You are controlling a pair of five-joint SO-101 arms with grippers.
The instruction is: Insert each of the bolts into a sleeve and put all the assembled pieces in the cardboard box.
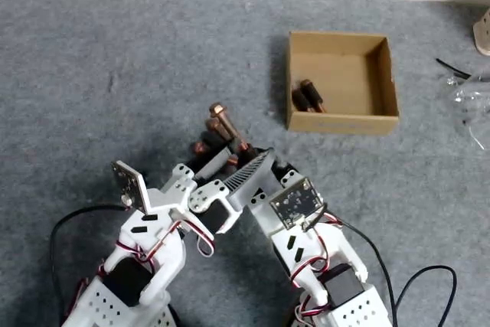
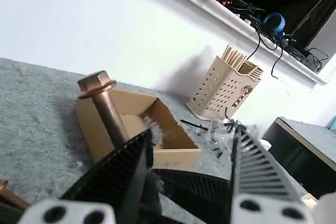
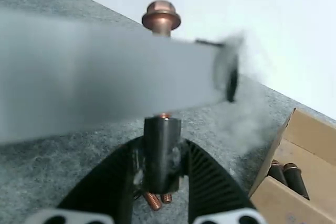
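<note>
From my station I read the right gripper (image 3: 163, 151) as clamped on a dark sleeve (image 3: 163, 135), which it holds upright, one finger on either side. A bolt (image 3: 161, 17) stands in line above that sleeve with its flanged head on top. A blurred grey bar close to the lens hides the shaft, and a copper end shows at the sleeve's upper mouth. The left gripper (image 2: 191, 135) has its ribbed fingers (image 2: 123, 169) well apart. The bolt (image 2: 107, 111) rises just beside one of them, its shaft passing behind that finger, and I cannot tell whether they touch. In the high view both grippers meet down and left of the cardboard box (image 1: 341, 122), clearly apart from it, and the bolt (image 1: 222, 120) points up from where they meet. Two assembled pieces (image 1: 306, 97) lie side by side inside the box against its left wall, and they also show from the right wrist (image 3: 286, 177). A few loose pieces (image 1: 204, 143) lie on the grey mat (image 1: 92, 74) just beside the grippers, on the side away from the box. Thin cables (image 1: 459, 74) lie beyond the box's right wall.
</note>
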